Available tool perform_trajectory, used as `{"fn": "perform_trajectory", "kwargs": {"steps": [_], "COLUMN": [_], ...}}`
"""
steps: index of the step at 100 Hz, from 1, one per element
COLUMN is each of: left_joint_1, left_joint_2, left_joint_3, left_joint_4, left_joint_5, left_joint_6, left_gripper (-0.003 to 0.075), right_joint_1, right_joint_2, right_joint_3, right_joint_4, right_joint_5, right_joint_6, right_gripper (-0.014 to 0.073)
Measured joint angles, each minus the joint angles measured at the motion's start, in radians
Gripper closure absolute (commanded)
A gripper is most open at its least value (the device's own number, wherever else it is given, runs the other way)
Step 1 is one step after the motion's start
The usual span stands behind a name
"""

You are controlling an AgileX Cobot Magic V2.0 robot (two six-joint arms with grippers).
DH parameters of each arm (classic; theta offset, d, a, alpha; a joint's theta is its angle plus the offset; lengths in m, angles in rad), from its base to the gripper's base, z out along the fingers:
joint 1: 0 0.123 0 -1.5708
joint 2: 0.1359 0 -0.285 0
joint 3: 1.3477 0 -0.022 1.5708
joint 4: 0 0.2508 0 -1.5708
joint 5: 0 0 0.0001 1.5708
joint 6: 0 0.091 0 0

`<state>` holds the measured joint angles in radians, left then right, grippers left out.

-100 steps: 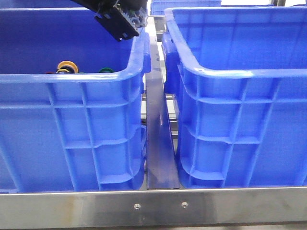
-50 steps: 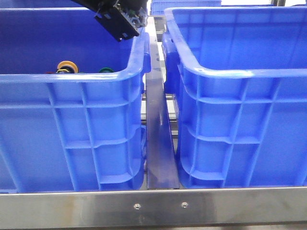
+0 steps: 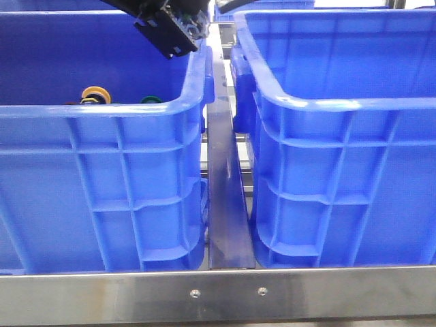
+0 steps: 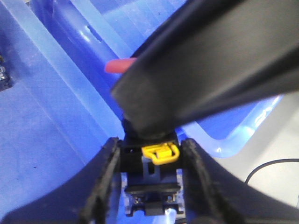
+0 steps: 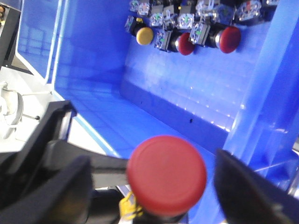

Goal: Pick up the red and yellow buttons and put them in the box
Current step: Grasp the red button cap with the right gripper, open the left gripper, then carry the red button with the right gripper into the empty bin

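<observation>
1. Two deep blue plastic crates with ribbed walls and rolled rims are seen side by side on the steel-framed surface (image 3: pixel 218 296); the left-hand crate (image 3: pixel 102 109) and the right-hand crate (image 3: pixel 340 102) are parted by a narrow metal rail (image 3: pixel 228 204).
2. The left gripper (image 4: pixel 150 154) is held high over the rear of the left-hand crate, close to its right wall; its jaws are closed on the black body of a dark red mushroom-head push button (image 5: pixel 167 175), and a yellow clip (image 4: pixel 160 154) on that body is seen between the fingers.
3. The held red button is thus found above the left-hand crate and outside the right-hand crate.
4. A broad, blurred black shape is laid across the left wrist view above the held body; what it is cannot be told.
5. In the right wrist view the red cap is seen between the dark fingers of the right gripper (image 5: pixel 156 184); whether those jaws grip it cannot be told.
6. A yellow ringed button (image 3: pixel 95 94) is seen low inside the left-hand crate, behind its front rim; a green-capped button (image 3: pixel 151 99) lies near it.
7. More buttons are seen along a blue crate wall in the right wrist view, among them a yellow cap (image 5: pixel 145 35) and two red caps (image 5: pixel 230 38).
</observation>
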<state>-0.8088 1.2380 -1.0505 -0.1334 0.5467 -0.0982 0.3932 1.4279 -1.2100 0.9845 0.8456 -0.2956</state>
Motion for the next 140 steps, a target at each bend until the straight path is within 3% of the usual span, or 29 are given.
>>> {"fn": "perform_trajectory", "kwargs": {"steps": [7,15,32,39,59,78,115,140], "left_joint_1": [0.0,0.0,0.0,0.0,0.0,0.0,0.0,0.0], "left_joint_2": [0.0,0.0,0.0,0.0,0.0,0.0,0.0,0.0], "left_joint_3": [0.0,0.0,0.0,0.0,0.0,0.0,0.0,0.0], "left_joint_4": [0.0,0.0,0.0,0.0,0.0,0.0,0.0,0.0], "left_joint_5": [0.0,0.0,0.0,0.0,0.0,0.0,0.0,0.0], "left_joint_6": [0.0,0.0,0.0,0.0,0.0,0.0,0.0,0.0], "left_gripper": [0.0617,0.055,0.0183,0.0113,0.0113,0.0113,0.0113,0.0113], "right_joint_1": [0.0,0.0,0.0,0.0,-0.05,-0.111,-0.114,-0.114], "right_joint_2": [0.004,0.004,0.004,0.004,-0.025,-0.111,-0.151,-0.076], "right_joint_3": [0.0,0.0,0.0,0.0,0.0,0.015,0.238,0.308], "right_joint_4": [0.0,0.0,-0.002,-0.002,-0.002,-0.046,-0.106,-0.103], "right_joint_5": [0.0,0.0,0.001,0.001,-0.04,-0.173,-0.641,-0.938], "right_joint_6": [0.0,0.0,0.0,-0.002,-0.109,-0.269,-0.469,-0.5], "right_gripper": [0.0323,0.0346,0.0346,0.0346,0.0346,0.0346,0.0346,0.0346]}}
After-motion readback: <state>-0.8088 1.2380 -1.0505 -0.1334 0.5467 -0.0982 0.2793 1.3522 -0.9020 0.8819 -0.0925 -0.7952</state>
